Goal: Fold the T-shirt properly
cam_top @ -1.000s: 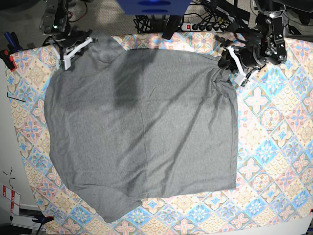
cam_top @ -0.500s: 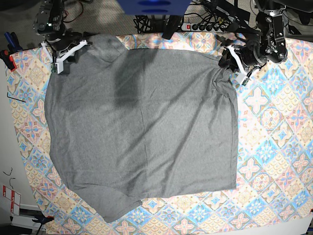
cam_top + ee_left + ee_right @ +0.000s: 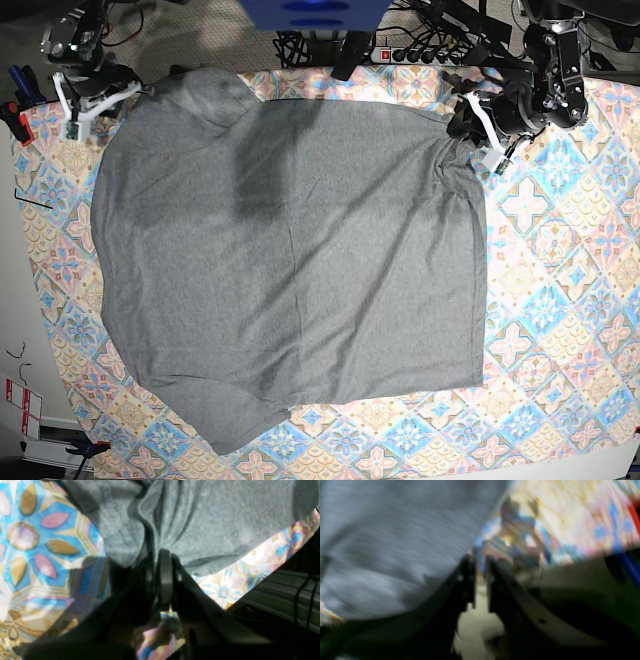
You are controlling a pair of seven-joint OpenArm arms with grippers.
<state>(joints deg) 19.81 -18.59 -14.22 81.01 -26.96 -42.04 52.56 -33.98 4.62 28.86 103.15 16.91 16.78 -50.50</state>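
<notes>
The grey T-shirt (image 3: 290, 260) lies spread flat over most of the patterned tablecloth (image 3: 560, 300). My left gripper (image 3: 466, 126) sits at the shirt's far right corner, shut on a bunched fold of the grey cloth (image 3: 212, 517); its fingers (image 3: 165, 575) pinch the fold. My right gripper (image 3: 136, 92) hovers at the shirt's far left corner, just off its edge. In the blurred right wrist view its fingers (image 3: 467, 567) stand slightly apart with only tablecloth showing between them, and the shirt (image 3: 382, 542) lies to their left.
A blue box (image 3: 315, 12), a power strip (image 3: 425, 52) and cables crowd the table's back edge. Clamps (image 3: 18, 110) grip the tablecloth at the left edge. Bare tablecloth stretches along the right side and the front.
My right gripper has let go of the shirt's far left corner, parted slightly and swung left and back off the cloth. The left gripper has kept its hold and place.
</notes>
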